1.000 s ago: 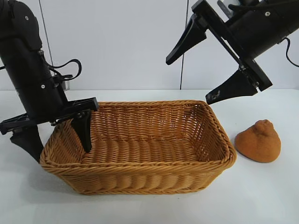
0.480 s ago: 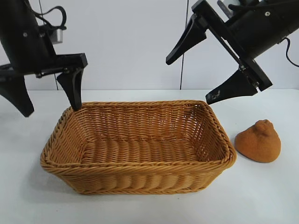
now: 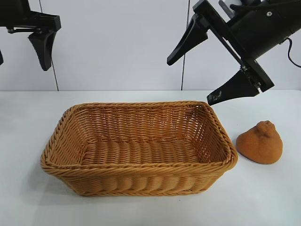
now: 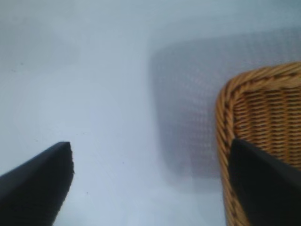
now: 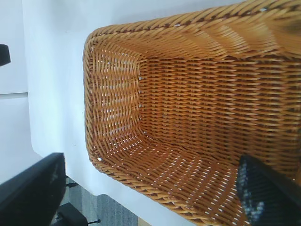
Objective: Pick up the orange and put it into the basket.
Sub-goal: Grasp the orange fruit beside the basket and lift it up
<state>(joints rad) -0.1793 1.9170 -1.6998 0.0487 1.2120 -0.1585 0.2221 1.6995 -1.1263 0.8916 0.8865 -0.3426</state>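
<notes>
Two claws spread wide, both empty, above wicker basket and orange.
Right claw [image 3: 196, 71] poised above basket's right end; left claw [image 4: 150, 181] high over white surface [image 3: 28, 122] beyond basket's left end. Orange [image 3: 260, 142] resting on surface just right of basket [image 3: 141, 181], outside it.

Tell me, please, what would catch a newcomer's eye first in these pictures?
The big woven basket at the middle of the white table, with nothing in it. Next, the bumpy orange on the table just off the basket's right end, untouched. Above that end hangs the right gripper, jaws wide, while the left gripper is high at the upper left, also open.
</notes>
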